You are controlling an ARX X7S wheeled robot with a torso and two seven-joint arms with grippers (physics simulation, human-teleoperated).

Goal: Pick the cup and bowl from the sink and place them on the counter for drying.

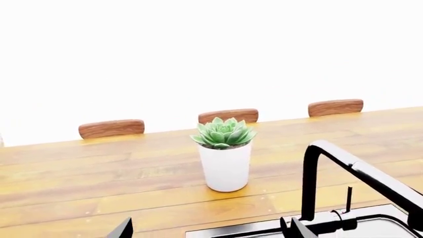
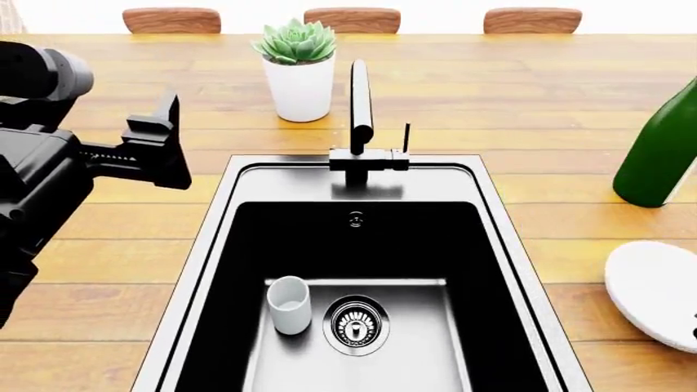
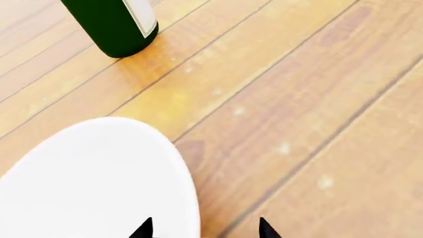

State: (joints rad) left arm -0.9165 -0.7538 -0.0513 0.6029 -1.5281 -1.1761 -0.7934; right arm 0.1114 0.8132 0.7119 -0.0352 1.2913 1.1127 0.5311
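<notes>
Head view, left to right: left gripper [image 2: 163, 151] raised over the counter [image 2: 120, 237] at the sink's left, black fingers pointing toward the faucet, jaw state impossible to tell from this angle. Next, white pot with green succulent [image 2: 297, 69] upright on the planks behind the sink, just left of the tall black faucet [image 2: 361, 106]. Below, the sink [image 2: 360, 245], black-walled with a steel rim; inside it the cup [image 2: 289, 305] standing upright on the steel floor, just left of the round drain [image 2: 357, 324], not touching it. Further right, green bottle [image 2: 662, 155] upright on the counter, and nearer, the bowl [image 2: 654, 290] out of the basin, at the right edge of view over the planks. Three wooden chair backs [image 2: 171, 20] along the counter's far side. Left wrist view: two dark fingertips [image 1: 122, 229] well apart at the frame's lower edge, so jaws open. Right wrist view: right gripper [image 3: 205, 229] with fingertips straddling the bowl's rim; contact not discernible, so grip cannot be told.
</notes>
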